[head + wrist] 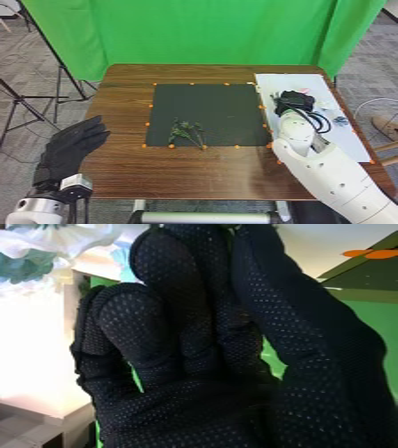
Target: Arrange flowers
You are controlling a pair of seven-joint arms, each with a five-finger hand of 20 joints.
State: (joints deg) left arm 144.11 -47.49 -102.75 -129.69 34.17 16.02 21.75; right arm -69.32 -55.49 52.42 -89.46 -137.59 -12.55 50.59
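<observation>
Tabletop [120, 170] is spanning mid-frame, supporting a dark mat [209, 107] and, at right, a white sheet [351, 145]. Green curtain [213, 32] is hanging behind. Green sprigs [185, 133] are lying at the mat's lower edge; a pink flower [304, 91] is lying beside the right hand [296, 101], over the sheet's upper part; its grasp state is remaining indeterminable. Left hand [67, 147], lower left, is holding nothing, fingers extended.

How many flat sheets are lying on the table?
2: the dark sheet in the middle, with green stems on it, and the white sheet at the right, beneath the right hand.
</observation>
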